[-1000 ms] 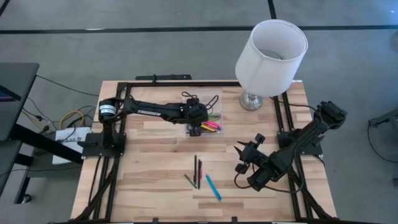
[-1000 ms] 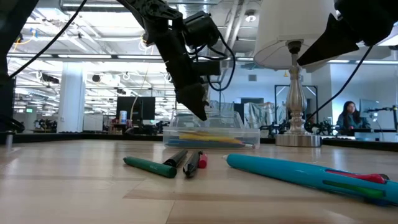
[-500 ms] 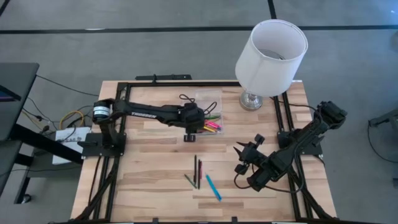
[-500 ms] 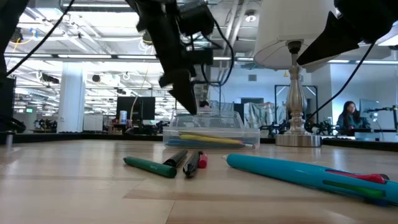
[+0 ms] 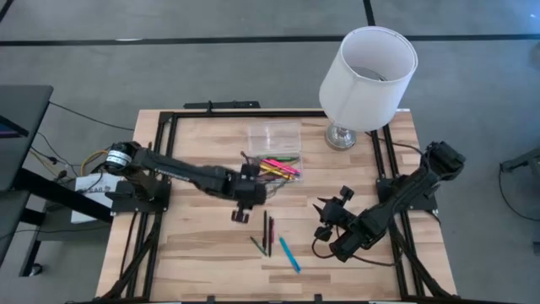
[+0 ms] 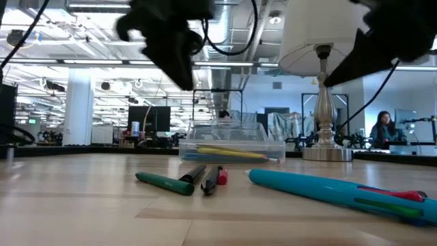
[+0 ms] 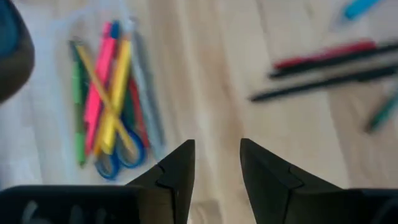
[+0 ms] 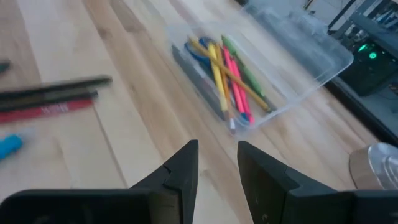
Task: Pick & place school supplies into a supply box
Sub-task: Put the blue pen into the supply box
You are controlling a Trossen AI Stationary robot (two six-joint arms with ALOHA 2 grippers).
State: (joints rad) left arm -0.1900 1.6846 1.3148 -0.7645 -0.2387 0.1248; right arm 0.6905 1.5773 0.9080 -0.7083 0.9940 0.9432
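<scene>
- Pens [image 5: 268, 234] are lying just ahead of your left gripper [image 5: 240, 214], its fingers parted and empty, ready for picking.
- Box [image 5: 275, 152] is sitting behind it; your right gripper [image 5: 322, 208], parted and empty, is waiting.

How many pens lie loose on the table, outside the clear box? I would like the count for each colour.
green pen: 1
black pen: 2
red pen: 1
blue pen: 1
Total: 5
</scene>
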